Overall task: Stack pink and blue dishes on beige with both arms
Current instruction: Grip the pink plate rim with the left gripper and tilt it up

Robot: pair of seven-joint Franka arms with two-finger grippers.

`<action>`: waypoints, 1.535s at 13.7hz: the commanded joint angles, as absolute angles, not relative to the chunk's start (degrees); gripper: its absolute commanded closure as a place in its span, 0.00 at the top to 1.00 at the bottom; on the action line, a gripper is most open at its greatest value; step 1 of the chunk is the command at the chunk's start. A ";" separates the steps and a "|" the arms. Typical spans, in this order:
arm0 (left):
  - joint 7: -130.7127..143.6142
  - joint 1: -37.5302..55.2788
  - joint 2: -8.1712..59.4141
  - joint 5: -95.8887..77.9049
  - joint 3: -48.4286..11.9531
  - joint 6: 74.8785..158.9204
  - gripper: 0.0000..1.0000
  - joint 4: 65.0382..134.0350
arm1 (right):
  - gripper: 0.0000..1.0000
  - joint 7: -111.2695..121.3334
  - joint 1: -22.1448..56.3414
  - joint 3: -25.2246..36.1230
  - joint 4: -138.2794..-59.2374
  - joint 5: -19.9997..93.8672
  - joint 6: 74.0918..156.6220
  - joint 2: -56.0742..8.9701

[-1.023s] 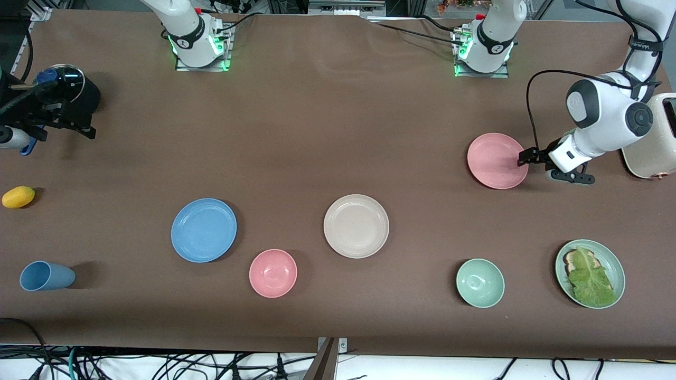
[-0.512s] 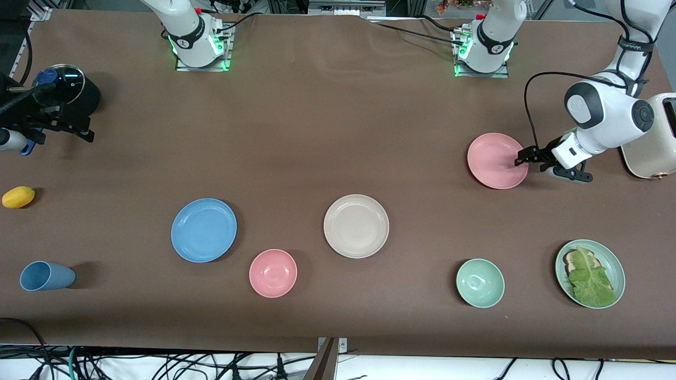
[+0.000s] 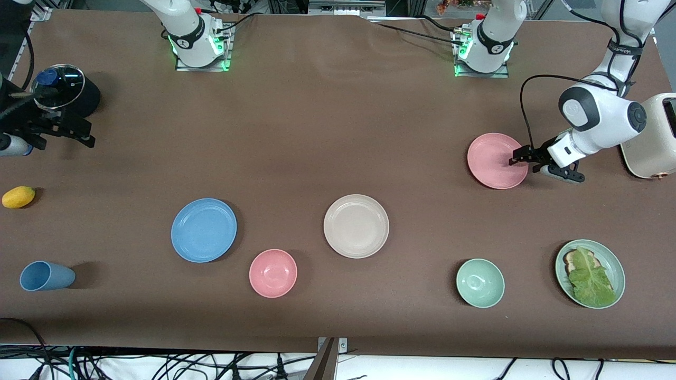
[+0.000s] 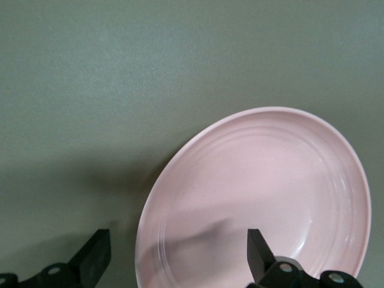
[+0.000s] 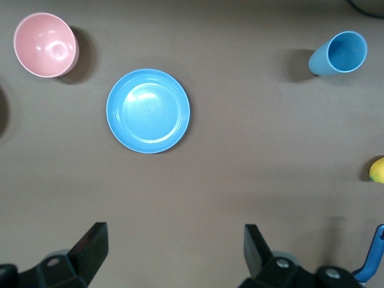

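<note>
Left claw: jaws spread wide, straddling the rim of the pink plate at the left arm's end of the desk.
Right claw: fingers parted, holding nothing, up over the right arm's end of the desk.
Blue plate: flat on the desk (a pink bowl just beside it).
Beige plate: mid-desk, bare, well apart from both other plates.

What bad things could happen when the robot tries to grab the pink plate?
The left gripper is open across the pink plate's thin rim, so a shallow pinch might slip or tip the plate. Carried to the beige plate, it could drop. The right gripper, open and high over the table, still has the blue plate to fetch.
</note>
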State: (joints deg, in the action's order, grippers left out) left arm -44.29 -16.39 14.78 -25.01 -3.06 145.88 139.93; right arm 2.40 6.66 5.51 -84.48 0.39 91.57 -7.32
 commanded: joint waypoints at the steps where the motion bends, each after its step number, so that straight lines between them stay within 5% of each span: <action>1: -49.73 -18.09 14.94 -27.07 -3.43 146.95 1.00 140.97 | 1.00 2.11 6.59 5.10 -83.50 0.26 92.54 -11.06; 10: -55.37 -18.37 12.74 -34.54 -3.34 146.95 0.95 145.11 | 1.00 2.81 6.59 4.83 -83.85 0.61 94.57 -16.35; 12: -55.37 -18.46 12.74 -34.54 -3.34 146.69 0.37 145.11 | 1.00 2.64 6.85 4.83 -83.94 0.62 94.31 -16.44; 14: -54.93 -18.54 12.48 -34.54 -3.34 146.51 0.06 145.11 | 1.00 2.81 6.77 4.83 -83.94 0.70 94.39 -16.44; 21: -54.58 -18.72 10.90 -34.45 -3.25 144.49 0.00 144.76 | 1.00 2.81 6.77 4.75 -83.85 0.61 94.39 -16.52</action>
